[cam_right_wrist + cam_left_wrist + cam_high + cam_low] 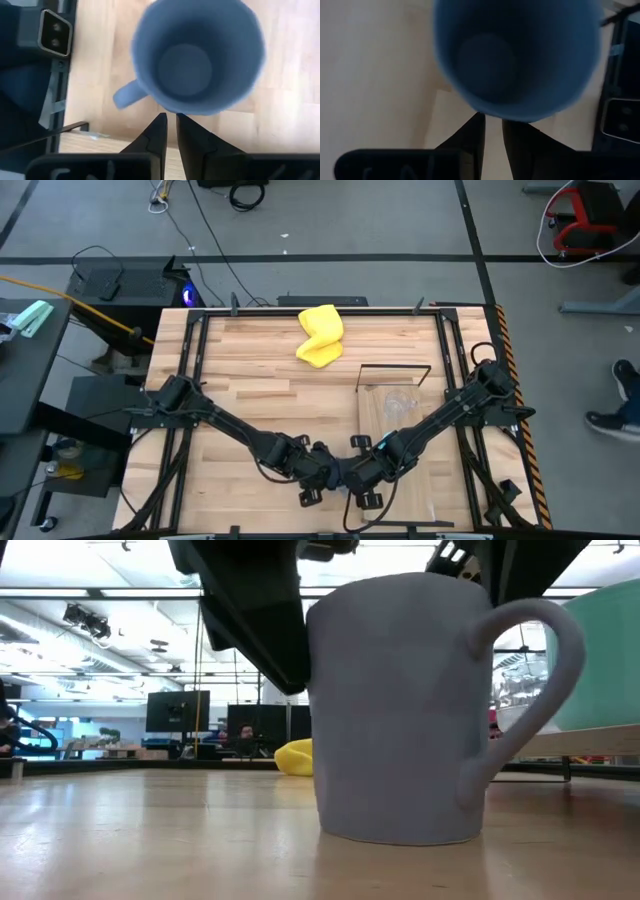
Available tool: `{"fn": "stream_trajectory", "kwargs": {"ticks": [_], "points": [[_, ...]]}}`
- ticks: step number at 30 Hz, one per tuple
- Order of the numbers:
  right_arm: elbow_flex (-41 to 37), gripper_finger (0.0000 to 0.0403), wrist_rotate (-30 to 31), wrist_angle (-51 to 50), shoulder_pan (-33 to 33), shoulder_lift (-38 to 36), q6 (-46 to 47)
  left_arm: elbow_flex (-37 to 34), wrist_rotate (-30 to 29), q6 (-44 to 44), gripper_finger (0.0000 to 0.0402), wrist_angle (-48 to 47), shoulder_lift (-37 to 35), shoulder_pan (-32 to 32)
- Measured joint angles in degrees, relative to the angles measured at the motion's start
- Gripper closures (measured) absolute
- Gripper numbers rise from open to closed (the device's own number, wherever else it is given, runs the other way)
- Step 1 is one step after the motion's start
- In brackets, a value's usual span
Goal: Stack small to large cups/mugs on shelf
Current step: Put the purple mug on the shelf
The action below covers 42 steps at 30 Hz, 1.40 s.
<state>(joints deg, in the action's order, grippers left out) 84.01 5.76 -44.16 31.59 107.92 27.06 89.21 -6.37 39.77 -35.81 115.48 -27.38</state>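
Dark fingers of the left gripper [492, 131] stand nearly together with only a thin gap, holding nothing, poised right beside the dull grey-blue handled ceramic mug [515, 55]. Right gripper [171, 131] likewise has its fingers almost touching, empty, also looking straight down into the same mug's open mouth. Both wrists meet over the near middle of the plank tabletop [250, 370]. Mug stands upright on the wood, handle to the right in the low view, close to the camera. Just right of it, an edge of the bright cyan mug [600, 650] on the long light-wood shelf board [400, 430]. Small clear glass [397, 402] sits on that board, near its black wire frame. Crumpled yellow cloth [320, 335] lies far off, toward the table's far edge.
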Motion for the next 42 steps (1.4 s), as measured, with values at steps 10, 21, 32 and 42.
{"fn": "stream_trajectory", "kwargs": {"ticks": [10, 21, 32, 42], "points": [[-0.1, 0.0353, 3.7, -2.2, -2.2, 0.2, -1.3, 0.0, 0.0, -0.3, 0.0335, 2.2, 0.0, -1.6], [-0.1, 0.0353, 3.9, -3.7, -3.1, -0.2, -1.6, 0.0, -0.6, -1.5, 0.0327, 1.6, 0.0, -1.5], [-0.1, 0.0329, 6.0, -3.8, -0.9, -5.8, -1.5, 0.1, -1.9, 0.1, 0.0331, -6.8, -0.1, -1.8], [-0.1, 0.0276, 3.2, 3.6, 2.2, -7.3, -4.3, 0.1, -11.7, 5.8, 0.0323, -25.2, -0.1, 0.1]]}}
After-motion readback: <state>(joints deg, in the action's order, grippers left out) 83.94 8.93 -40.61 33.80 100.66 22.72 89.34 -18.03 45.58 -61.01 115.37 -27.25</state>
